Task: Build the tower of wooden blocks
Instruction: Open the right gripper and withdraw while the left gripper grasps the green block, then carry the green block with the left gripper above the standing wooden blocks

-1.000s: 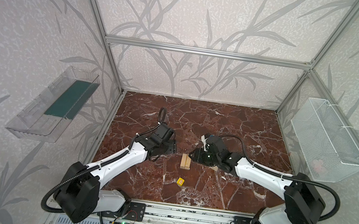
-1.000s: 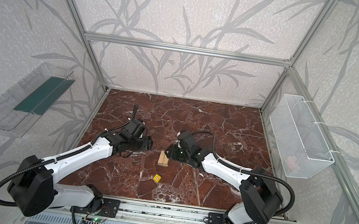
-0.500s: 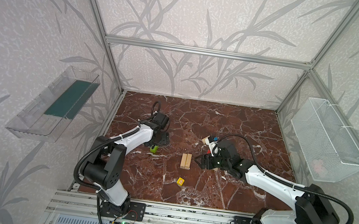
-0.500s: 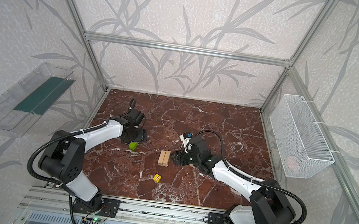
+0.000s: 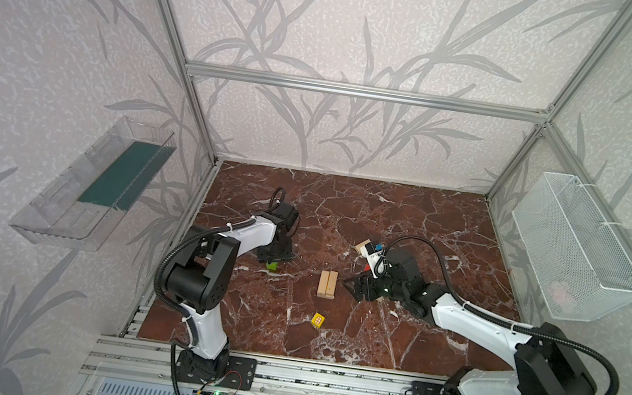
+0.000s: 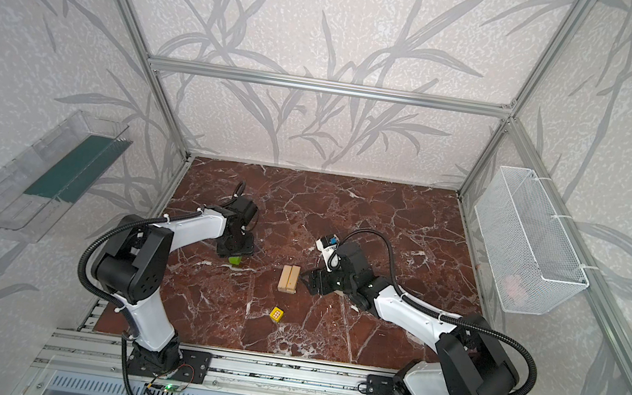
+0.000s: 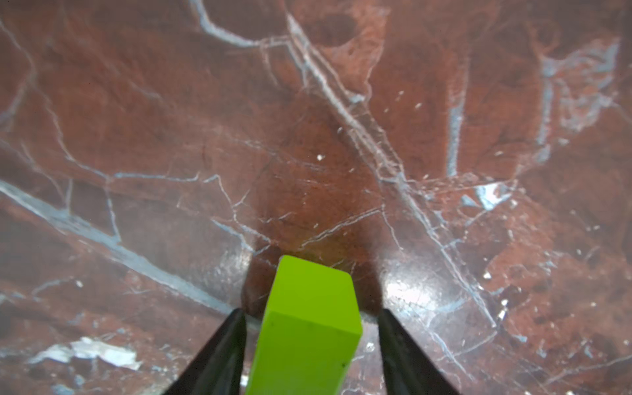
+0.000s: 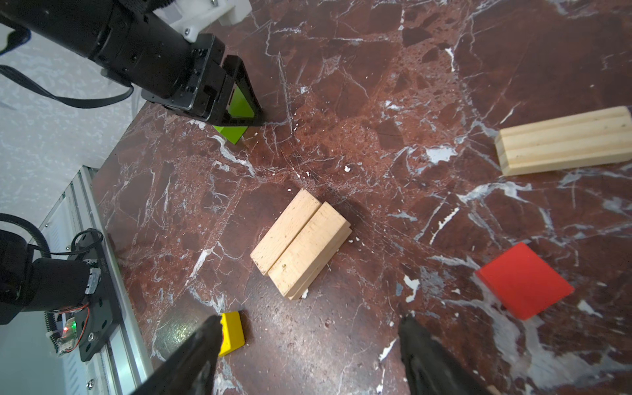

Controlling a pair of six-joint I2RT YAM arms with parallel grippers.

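Lime-green bar (image 7: 307,342) lies left of centre on the table (image 5: 407,220); the left hand (image 7: 311,313) has swung there from the pale paired bars (image 5: 327,284) and straddles it, fingers apart, not gripping. The right hand (image 8: 311,321) has backed off rightward, spread, empty.

Glossy marble-look tabletop (image 8: 376,102), matt plain-wood bars (image 8: 301,246)

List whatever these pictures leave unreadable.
- Green bar: its full length. The left wrist view's edge cuts off part of it, and the gripper covers much of it in the top views.
- Red block: mostly hidden in the top left view, unseen in the top right, likely under the right arm.
- Yellow cube: in the right wrist view, a finger covers part.
- Basket contents: pinkish blur behind mesh in the top views.
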